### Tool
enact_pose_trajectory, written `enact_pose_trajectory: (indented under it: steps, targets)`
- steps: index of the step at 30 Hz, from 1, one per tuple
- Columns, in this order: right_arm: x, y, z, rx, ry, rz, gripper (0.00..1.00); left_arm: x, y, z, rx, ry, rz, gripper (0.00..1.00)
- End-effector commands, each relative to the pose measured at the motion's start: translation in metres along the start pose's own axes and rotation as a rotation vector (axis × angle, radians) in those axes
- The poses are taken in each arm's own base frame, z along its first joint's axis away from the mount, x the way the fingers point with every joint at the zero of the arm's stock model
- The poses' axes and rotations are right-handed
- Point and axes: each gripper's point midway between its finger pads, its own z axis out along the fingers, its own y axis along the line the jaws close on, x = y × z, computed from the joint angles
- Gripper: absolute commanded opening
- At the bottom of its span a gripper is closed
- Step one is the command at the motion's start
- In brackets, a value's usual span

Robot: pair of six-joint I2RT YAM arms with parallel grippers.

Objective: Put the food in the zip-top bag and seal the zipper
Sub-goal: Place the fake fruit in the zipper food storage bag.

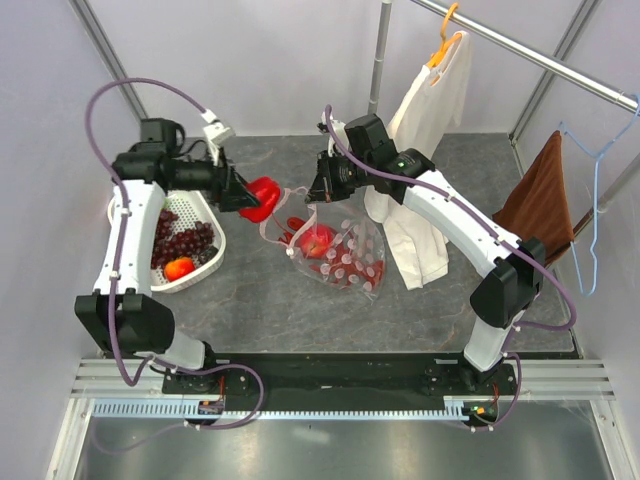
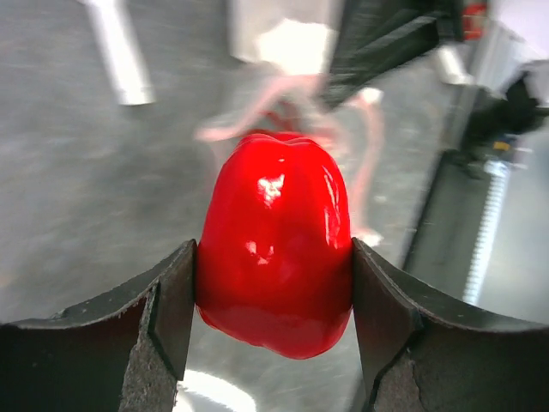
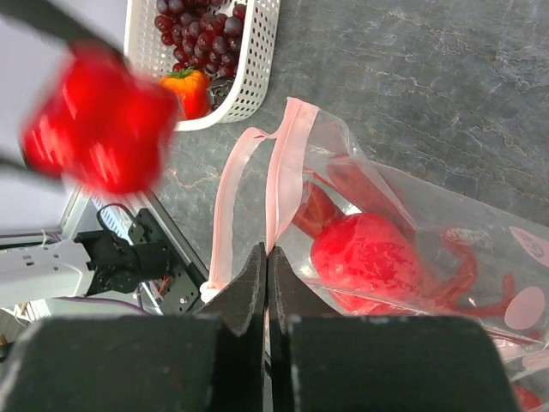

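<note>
Pinching a red pepper (image 2: pixel 274 249), left fingers (image 2: pixel 163 326) hang between basket (image 1: pixel 205 271) and bag (image 1: pixel 352 268), whose zipper (image 3: pixel 284 172) right fingers (image 3: pixel 249 292) clamp.

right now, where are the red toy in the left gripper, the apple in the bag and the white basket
red toy (image 2: pixel 274 257), left wrist view, its glossy front
apple (image 3: pixel 369 253), right wrist view, its middle
white basket (image 3: pixel 262 51), right wrist view, its mesh side wall

A glossy red pepper (image 2: pixel 274 257) is held aloft beside the mouth of the clear dotted zip-top bag (image 1: pixel 350 265), whose pink zipper (image 3: pixel 287 163) is lifted open; a red apple (image 3: pixel 364 257) and chillies (image 3: pixel 324 209) are seen inside.
</note>
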Motion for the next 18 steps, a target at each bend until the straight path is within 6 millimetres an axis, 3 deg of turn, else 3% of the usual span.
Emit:
enact_pose_trajectory:
  steps: [1, 3, 8, 14, 16, 18]
  targets:
    - [-0.014, 0.018, -0.016, -0.057, -0.056, -0.022, 0.0, -0.001, -0.026, 0.035, 0.08, -0.007, -0.065, 0.15]
    - [-0.015, 0.021, -0.017, -0.07, -0.056, -0.023, 0.0, 0.005, -0.037, 0.053, 0.12, 0.029, -0.062, 0.14]
    - [-0.015, 0.026, -0.019, -0.09, -0.057, -0.021, 0.0, 0.03, -0.038, 0.081, 0.089, 0.099, -0.066, 0.14]
    - [-0.011, 0.03, -0.019, -0.124, -0.039, -0.022, 0.0, 0.02, -0.004, 0.097, -0.08, 0.046, -0.141, 0.15]
    - [-0.011, 0.033, -0.019, -0.137, -0.039, -0.026, 0.0, 0.011, -0.003, 0.105, -0.091, 0.006, -0.172, 0.15]
    - [-0.01, 0.033, -0.018, -0.143, -0.036, -0.021, 0.0, 0.003, -0.013, 0.109, -0.077, -0.036, -0.225, 0.27]
